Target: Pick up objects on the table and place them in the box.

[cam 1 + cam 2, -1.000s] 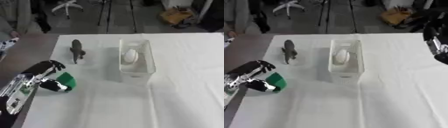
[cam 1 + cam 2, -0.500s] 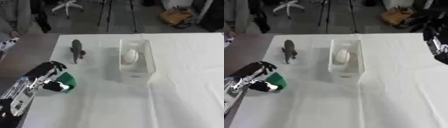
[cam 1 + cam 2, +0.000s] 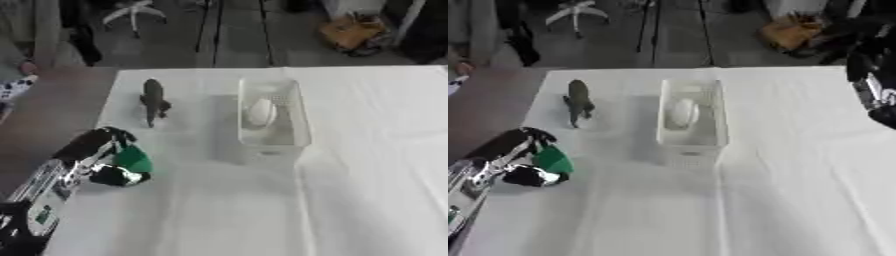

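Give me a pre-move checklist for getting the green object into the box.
1. Left hand curled round the green object: ok.
2. Object lifted off the table: cannot tell.
3. Box upright with its top open: ok.
4. Room in the box beside the white object: ok.
5. Grey animal figure left of the box, near the carry path: not ok.
6. Right hand away from the box: ok.

Box (image 3: pixel 273 130) mid-table; grey figure (image 3: pixel 153 101) to its left; cloth right of box bare
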Tool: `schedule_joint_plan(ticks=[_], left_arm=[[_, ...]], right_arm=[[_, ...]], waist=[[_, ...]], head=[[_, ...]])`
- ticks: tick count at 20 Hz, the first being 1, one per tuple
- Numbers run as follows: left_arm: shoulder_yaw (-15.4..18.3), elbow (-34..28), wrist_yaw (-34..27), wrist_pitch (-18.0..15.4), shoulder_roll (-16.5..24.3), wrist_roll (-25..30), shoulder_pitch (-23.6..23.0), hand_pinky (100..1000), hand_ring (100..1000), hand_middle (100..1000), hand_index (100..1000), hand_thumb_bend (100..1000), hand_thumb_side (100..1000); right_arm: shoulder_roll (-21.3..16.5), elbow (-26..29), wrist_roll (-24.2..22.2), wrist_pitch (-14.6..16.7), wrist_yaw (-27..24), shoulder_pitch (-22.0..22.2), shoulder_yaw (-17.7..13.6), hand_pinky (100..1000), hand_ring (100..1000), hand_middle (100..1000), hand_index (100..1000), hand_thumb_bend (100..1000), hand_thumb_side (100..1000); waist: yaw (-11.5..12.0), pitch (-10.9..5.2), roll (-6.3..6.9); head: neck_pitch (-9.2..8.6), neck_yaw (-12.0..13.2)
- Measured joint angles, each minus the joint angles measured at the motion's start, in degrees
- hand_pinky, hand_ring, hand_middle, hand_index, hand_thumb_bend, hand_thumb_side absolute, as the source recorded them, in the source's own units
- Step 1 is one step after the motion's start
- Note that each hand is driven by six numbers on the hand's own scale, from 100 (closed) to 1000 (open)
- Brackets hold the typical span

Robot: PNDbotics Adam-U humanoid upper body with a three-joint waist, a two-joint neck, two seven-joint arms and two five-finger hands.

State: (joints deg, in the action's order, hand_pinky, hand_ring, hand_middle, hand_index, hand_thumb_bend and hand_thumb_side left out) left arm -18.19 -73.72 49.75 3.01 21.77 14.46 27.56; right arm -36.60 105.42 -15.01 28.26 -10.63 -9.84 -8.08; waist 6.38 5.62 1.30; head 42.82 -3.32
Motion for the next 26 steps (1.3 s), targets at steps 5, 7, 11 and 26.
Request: schedule_joint_plan(ticks=[5,7,11,26], left_arm=[[0.0,0.6,0.5,0.0,-0.8,-2.0,0.0,388,463,577,764,608,345],[0.0,0.9,0.8,0.0,-0.8,-2.6,0.0,300,390,519,685,476,277],[0.0,1.3,1.3,0.2,-1.2,-3.7,0.2,252,350,487,644,420,256],[2.5,-3.0,-4.7,2.8,-1.2,-4.8,4.1,224,321,465,622,387,267]], right_arm=[[0.0,0.0,0.0,0.0,0.0,0.0,0.0,639,739,782,891,100,535],[0.0,0.0,0.0,0.0,0.0,0.0,0.0,639,739,782,891,100,533],[0.0,0.0,0.0,0.0,0.0,0.0,0.0,639,739,782,891,100,533],[0.0,0.0,0.0,0.0,0.0,0.0,0.0,639,739,782,891,100,532]], waist=[[-0.1,0.0,0.0],[-0.1,0.0,0.0],[-0.1,0.0,0.0],[-0.4,0.0,0.0]], head=[[-0.01,0.0],[-0.02,0.0],[-0.02,0.0],[-0.03,-0.5]])
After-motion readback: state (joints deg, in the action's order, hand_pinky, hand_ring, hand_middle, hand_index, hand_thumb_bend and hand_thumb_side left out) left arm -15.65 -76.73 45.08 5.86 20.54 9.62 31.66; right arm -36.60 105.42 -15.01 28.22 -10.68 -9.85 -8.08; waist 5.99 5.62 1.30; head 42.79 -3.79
